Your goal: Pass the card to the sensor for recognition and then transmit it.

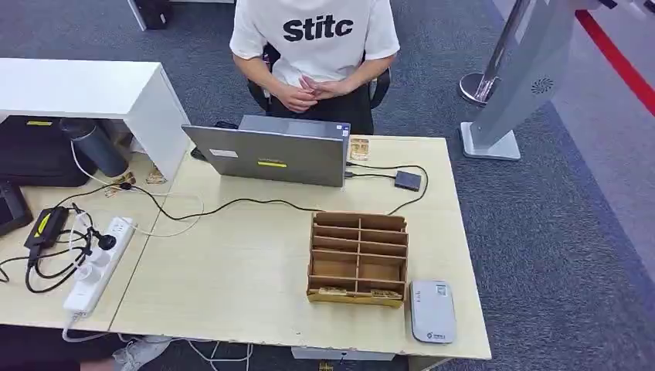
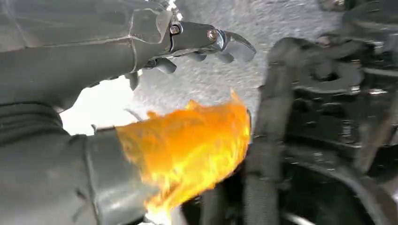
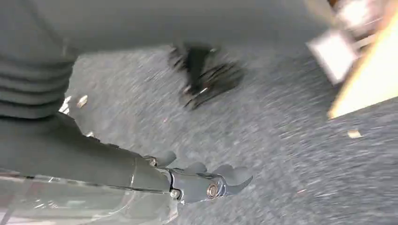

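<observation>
A wooden card box (image 1: 358,257) with several compartments stands on the table's right half. Cards (image 1: 334,292) lie in its front row. Beside its right front corner lies the grey-white sensor (image 1: 432,311). In the left wrist view my left hand (image 2: 141,51) hangs over grey carpet, fingers (image 2: 225,40) stretched out and nothing in them. An orange blur lies across the thumb (image 2: 187,145), and I cannot tell what it is. The right wrist view shows my right hand (image 3: 155,176) above carpet too, fingers (image 3: 220,180) extended and apart, holding nothing.
A person in a white shirt (image 1: 315,39) sits behind the table with hands clasped. A grey laptop (image 1: 270,153) stands at the back, with more cards (image 1: 359,147) and a small black box (image 1: 408,181) beside it. A power strip (image 1: 99,264) and cables lie left. A stand (image 1: 510,77) is back right.
</observation>
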Controlling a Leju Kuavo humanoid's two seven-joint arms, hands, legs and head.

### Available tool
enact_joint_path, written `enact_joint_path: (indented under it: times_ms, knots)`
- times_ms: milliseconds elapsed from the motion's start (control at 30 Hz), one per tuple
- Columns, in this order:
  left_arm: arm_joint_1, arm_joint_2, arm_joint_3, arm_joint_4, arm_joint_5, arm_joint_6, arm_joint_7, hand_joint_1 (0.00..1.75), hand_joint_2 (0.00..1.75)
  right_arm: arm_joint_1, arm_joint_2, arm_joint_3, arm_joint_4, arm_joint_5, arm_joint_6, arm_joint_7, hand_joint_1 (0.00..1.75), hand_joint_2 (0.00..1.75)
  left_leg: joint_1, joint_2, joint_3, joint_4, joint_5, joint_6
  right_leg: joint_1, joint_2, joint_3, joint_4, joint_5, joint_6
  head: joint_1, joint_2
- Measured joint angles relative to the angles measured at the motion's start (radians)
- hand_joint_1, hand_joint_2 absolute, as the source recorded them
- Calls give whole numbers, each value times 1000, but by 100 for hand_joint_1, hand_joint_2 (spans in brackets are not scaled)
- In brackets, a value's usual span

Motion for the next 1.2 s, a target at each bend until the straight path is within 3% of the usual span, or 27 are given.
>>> enact_joint_path:
  times_ms: [267,600,700,967,1167,1200]
  knots:
    - [25,50,-42,-87,60,29,-19,0,0,-54,-16,-90,-85,-150,184,-32,0,175,0,0,1,0,0,0,0,0,1,0,0,0,0,0]
    - [32,114,-122,-176,122,55,-58,0,0,-121,-102,-100,-148,-357,407,-211,0,175,0,0,1,0,0,0,0,0,0,0,0,0,0,0]
    - [43,118,-131,-190,133,60,-66,0,0,-123,-100,-100,-204,-399,462,-259,0,175,0,0,1,0,0,0,0,0,1,0,0,0,0,0]
    - [57,116,-131,-200,138,69,-69,0,0,-94,-46,-77,-455,-435,471,-248,0,175,0,0,1,0,0,0,0,0,1,0,0,0,0,0]
    - [73,108,-131,-206,140,72,-79,0,0,-51,4,-29,-667,-397,447,-282,0,175,0,0,1,0,0,0,0,0,1,0,0,0,0,0]
    - [76,108,-130,-208,140,73,-80,0,175,-43,14,-17,-703,-385,443,-288,0,175,0,0,1,0,0,0,0,0,1,0,0,0,0,0]
